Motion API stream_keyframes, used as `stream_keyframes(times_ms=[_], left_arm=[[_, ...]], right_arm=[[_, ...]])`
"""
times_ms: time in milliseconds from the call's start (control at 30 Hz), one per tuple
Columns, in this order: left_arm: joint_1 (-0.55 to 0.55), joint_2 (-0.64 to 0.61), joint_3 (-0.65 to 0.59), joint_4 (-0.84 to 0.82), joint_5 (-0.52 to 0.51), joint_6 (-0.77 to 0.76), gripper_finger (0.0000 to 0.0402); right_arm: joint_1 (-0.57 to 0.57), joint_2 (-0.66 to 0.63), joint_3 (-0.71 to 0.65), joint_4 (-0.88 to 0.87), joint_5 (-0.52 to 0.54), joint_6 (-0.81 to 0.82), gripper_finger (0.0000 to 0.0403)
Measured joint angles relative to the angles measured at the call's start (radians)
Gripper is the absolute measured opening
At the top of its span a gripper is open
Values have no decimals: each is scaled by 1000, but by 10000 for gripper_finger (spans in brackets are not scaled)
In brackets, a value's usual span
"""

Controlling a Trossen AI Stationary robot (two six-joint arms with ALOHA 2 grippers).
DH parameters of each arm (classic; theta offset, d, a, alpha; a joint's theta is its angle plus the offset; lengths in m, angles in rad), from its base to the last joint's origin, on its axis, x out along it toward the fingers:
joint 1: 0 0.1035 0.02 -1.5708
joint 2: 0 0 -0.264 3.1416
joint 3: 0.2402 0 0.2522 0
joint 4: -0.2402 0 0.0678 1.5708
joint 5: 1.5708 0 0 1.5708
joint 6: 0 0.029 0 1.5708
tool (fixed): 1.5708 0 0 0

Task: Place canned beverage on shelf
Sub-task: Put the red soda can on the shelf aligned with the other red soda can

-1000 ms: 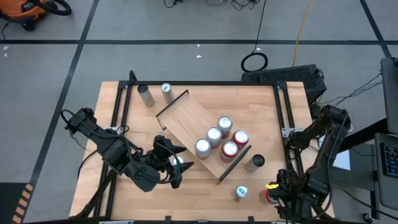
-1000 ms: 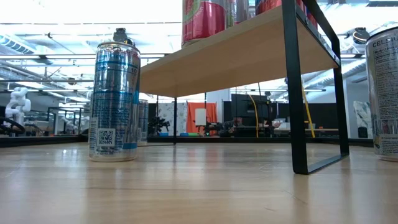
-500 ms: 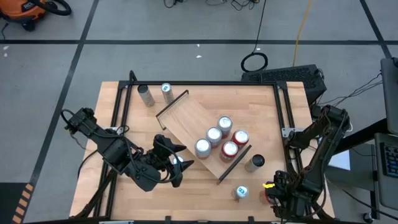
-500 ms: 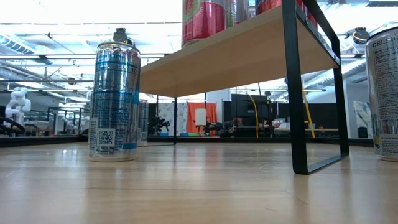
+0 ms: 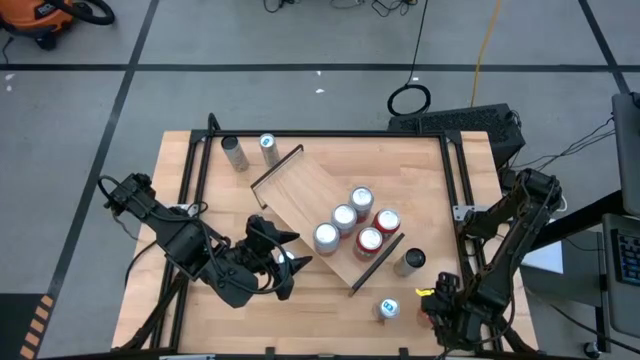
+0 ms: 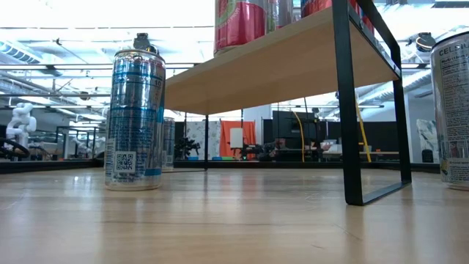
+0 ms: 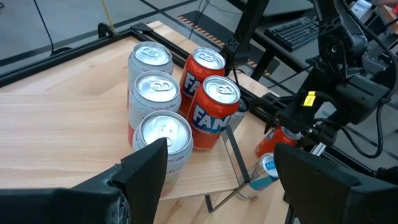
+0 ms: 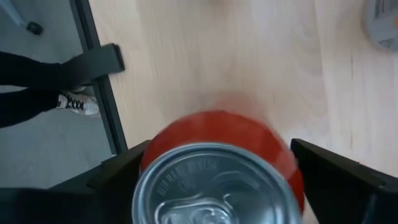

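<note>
The right gripper [image 8: 214,186] is sitting at the table's near right corner, its fingers [image 8: 339,180] standing on either side of a red can [image 8: 217,168] – whether they are pressing on it I cannot tell. In the right wrist view the can is filling the gap between the fingers, silver top [image 8: 208,186] facing the camera, with the bare table [image 8: 249,56] beyond and a person's dark trouser leg and shoe [image 8: 78,102] showing past the black frame. Just beside that gripper a blue can [image 5: 388,309] is standing on the table, and a little farther in a dark-topped can [image 5: 411,260] is standing by the shelf's near rail.

The left gripper [image 5: 283,263] is hanging open near the middle of the table, holding nothing, pointing at the shelf [image 5: 310,195]. The shelf is lying at an angle across the table – five cans are clustered at its near end: three silver-topped cans [image 7: 158,93] and two orange cans [image 7: 214,102] touching side by side.

At the far left corner, two more cans [image 5: 250,150] are standing well apart from the shelf
</note>
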Motion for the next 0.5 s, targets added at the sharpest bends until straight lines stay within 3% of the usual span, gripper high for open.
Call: stream_keyframes(times_ms=[233,500], left_arm=[[0,0,0,0,0,0,293],[-1,0,0,0,0,0,293]], right_arm=[[0,-2,-5,7,-2,4,292],[0,1,61,8,-8,21,280]])
